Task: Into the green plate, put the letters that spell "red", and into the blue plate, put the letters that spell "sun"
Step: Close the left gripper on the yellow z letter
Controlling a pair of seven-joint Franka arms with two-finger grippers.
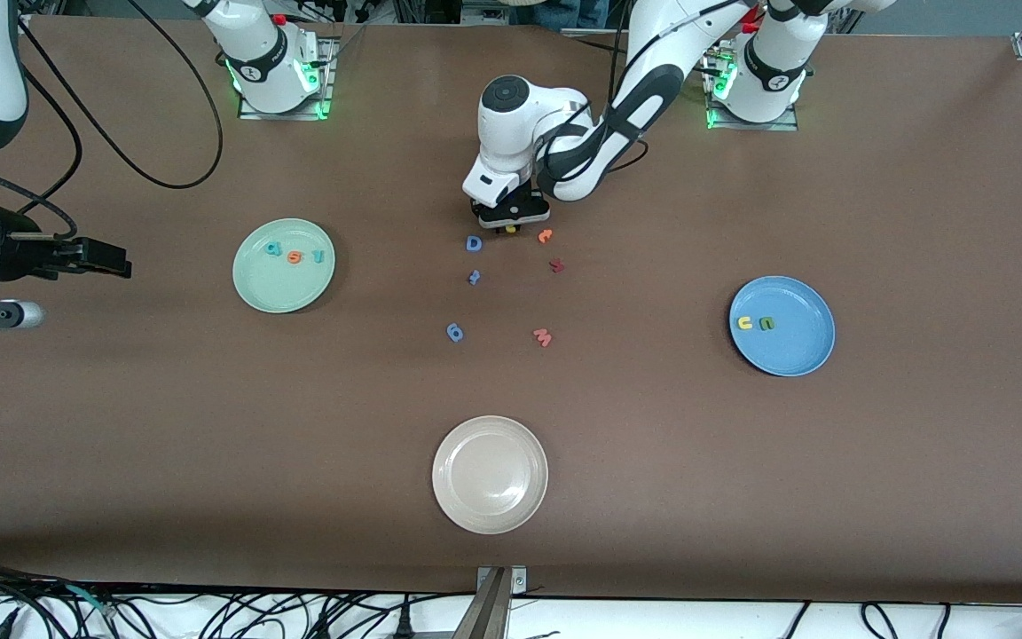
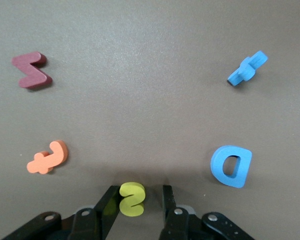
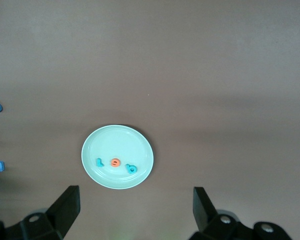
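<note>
- Left end effector [image 2: 138,200] down at the table [image 1: 742,497], fingers [image 2: 106,204] apart on either side of the yellow s [image 2: 131,198], a gap showing on one flank only, so not clamped on it.
- Yellow s flat on the table, just under the left end effector [image 1: 511,217] in the front view, between the blue capital D [image 1: 474,243] and the orange curved letter [image 1: 545,235].
- Step in hand, judged: pickup of the last "sun" letter; yellow u [image 1: 744,323] and olive-green n [image 1: 766,324] already side by side in the blue plate [image 1: 795,355], toward the left arm's end of the table.
- "Red" half apparently finished: teal d [image 1: 273,250], orange e [image 1: 294,257] and thin teal r [image 1: 318,256] in a row in the green plate [image 1: 276,288].
- Next move, judged: squeeze onto the s, straight lift clear of the D and the orange letter just beside it, carry over to the blue plate, release next to the u and n.
- Left arm bent sharply from its base, wrist pointing straight down over the letter cluster.
- Right end effector [image 3: 136,205] high above the table with fingers spread wide and nothing between them, green plate below it; right arm waiting.
- Other strays on the table: dark red letter [image 1: 556,264], small blue letter [image 1: 474,277], rounded blue letter [image 1: 455,333], another orange letter [image 1: 543,336]; cream-white plate [image 1: 490,475] nearest the front camera.
</note>
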